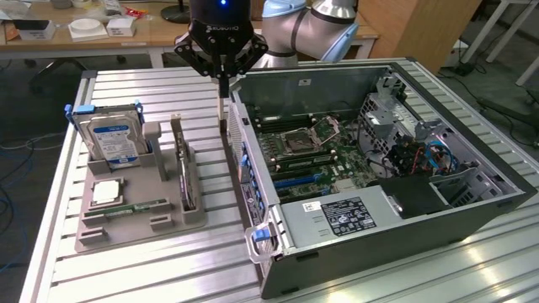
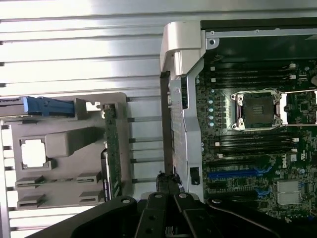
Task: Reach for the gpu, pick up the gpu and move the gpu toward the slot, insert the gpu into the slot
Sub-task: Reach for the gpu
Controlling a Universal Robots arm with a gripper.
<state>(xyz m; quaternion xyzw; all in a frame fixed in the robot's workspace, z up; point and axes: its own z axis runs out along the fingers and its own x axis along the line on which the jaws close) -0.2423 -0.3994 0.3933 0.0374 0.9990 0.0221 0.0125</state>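
Note:
The gpu [image 1: 183,169] is a thin dark card standing on edge in the grey holder [image 1: 126,227], at the side nearest the computer case. In the wrist view the gpu [image 2: 113,153] shows edge-on as a green strip. My gripper [image 1: 223,107] hangs shut with nothing in it, over the gap between the holder and the case wall, behind and to the exterior view's right of the card. Its closed fingers [image 2: 167,179] lie beside the case edge. The blue slot [image 1: 295,180] sits on the motherboard inside the open case, and it appears again as the blue slot [image 2: 233,173] in the wrist view.
A blue-labelled hard drive [image 1: 113,136], a processor chip [image 1: 105,191] and a green memory stick [image 1: 135,207] share the holder. The open computer case [image 1: 471,208] takes up the exterior view's right half of the slatted metal table [image 1: 168,271]. A desk with boxes stands behind.

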